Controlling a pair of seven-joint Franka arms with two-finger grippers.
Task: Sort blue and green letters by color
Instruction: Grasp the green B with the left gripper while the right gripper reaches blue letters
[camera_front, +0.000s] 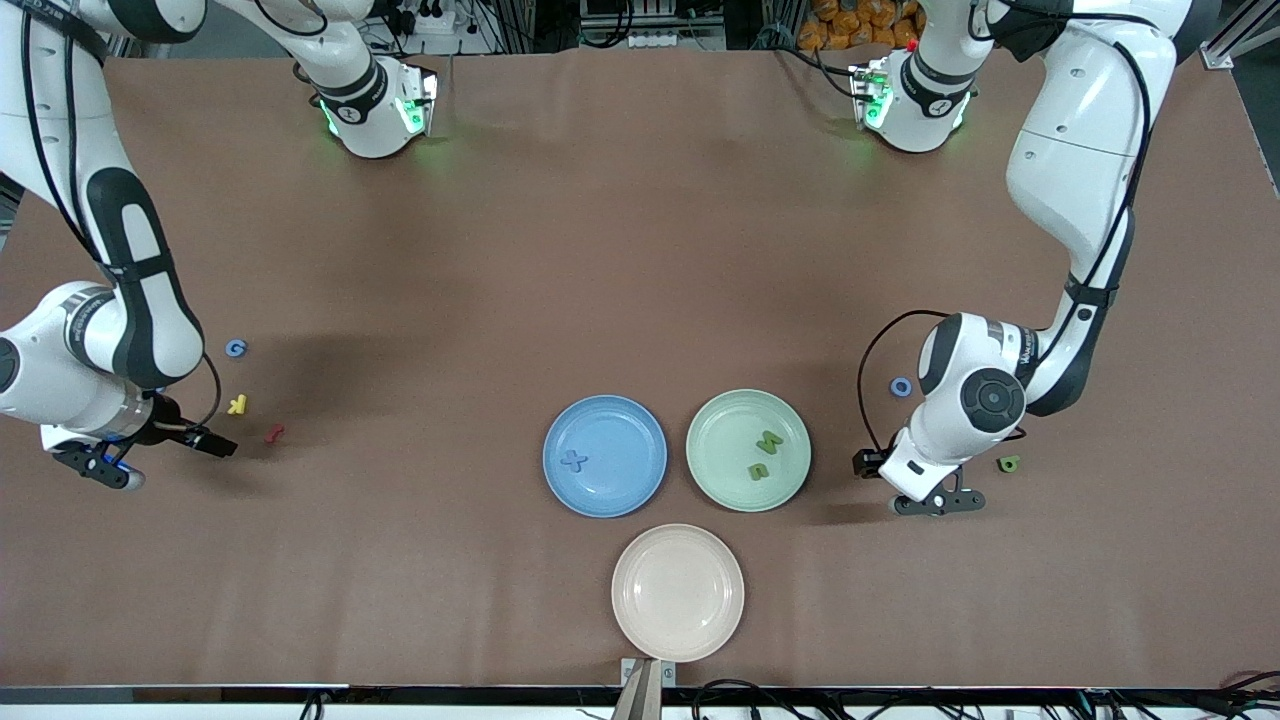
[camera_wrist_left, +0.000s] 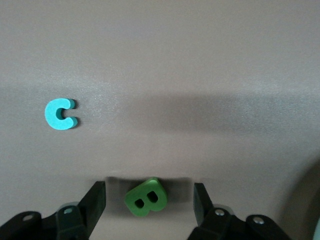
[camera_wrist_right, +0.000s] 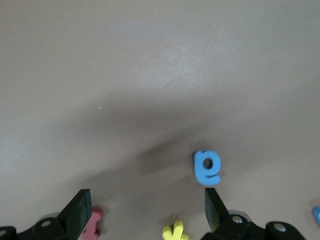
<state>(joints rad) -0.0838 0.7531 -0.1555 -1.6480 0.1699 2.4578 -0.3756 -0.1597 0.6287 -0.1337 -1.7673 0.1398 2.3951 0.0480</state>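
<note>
A green letter B (camera_wrist_left: 146, 197) lies on the table between the fingers of my left gripper (camera_wrist_left: 149, 189), which is open with a gap on each side. From the front, this green letter (camera_front: 1008, 463) lies beside my left gripper (camera_front: 936, 502), toward the left arm's end. A blue letter (camera_front: 901, 387) (camera_wrist_left: 61, 114) lies farther from the camera. The blue plate (camera_front: 625, 430) holds a blue X (camera_front: 572, 460). The green plate (camera_front: 720, 425) holds two green letters (camera_front: 768, 440) (camera_front: 757, 470). My right gripper (camera_front: 98, 466) (camera_wrist_right: 146, 210) is open and empty, near another blue letter (camera_front: 236, 348) (camera_wrist_right: 207, 167).
A yellow letter (camera_front: 237, 405) (camera_wrist_right: 175, 232) and a dark red letter (camera_front: 274, 433) (camera_wrist_right: 92, 223) lie by my right gripper. A beige plate (camera_front: 677, 592) stands nearest the camera with nothing in it. Another blue piece (camera_wrist_right: 317, 215) shows at the edge of the right wrist view.
</note>
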